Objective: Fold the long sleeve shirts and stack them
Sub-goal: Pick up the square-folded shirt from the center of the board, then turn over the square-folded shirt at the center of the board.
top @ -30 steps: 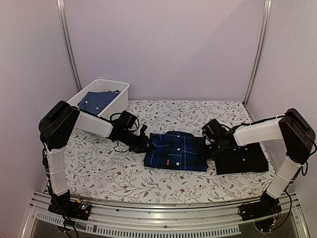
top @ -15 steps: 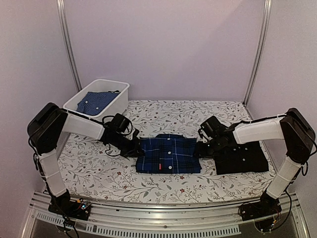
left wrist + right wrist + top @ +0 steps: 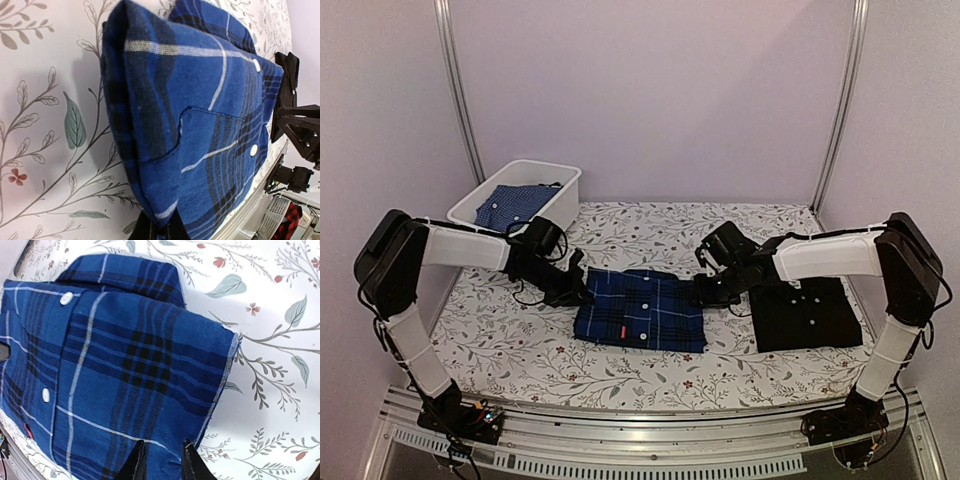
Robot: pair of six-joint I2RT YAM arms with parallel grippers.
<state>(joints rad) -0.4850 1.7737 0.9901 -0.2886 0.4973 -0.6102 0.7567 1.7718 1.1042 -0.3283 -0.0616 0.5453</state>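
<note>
The navy-and-blue plaid shirt (image 3: 640, 310) lies folded on the flowered table, collar to the far side. My left gripper (image 3: 578, 292) is shut on its left edge; in the left wrist view the fingers (image 3: 157, 231) pinch the fold of the plaid shirt (image 3: 200, 115). My right gripper (image 3: 703, 293) is part open at its right edge; in the right wrist view the gripper (image 3: 162, 462) has the hem of the plaid shirt (image 3: 115, 365) between its fingers. The black shirt (image 3: 807, 312) lies folded flat at the right, just right of the right gripper.
A white bin (image 3: 563, 200) stands at the back left with a blue dotted cloth (image 3: 515, 205) inside. Metal posts rise at both back corners. The table's near edge is a metal rail (image 3: 650, 440).
Both grippers have moved left with the plaid shirt held by the left one, so it now lies farther from the black shirt. The black shirt has not moved.
</note>
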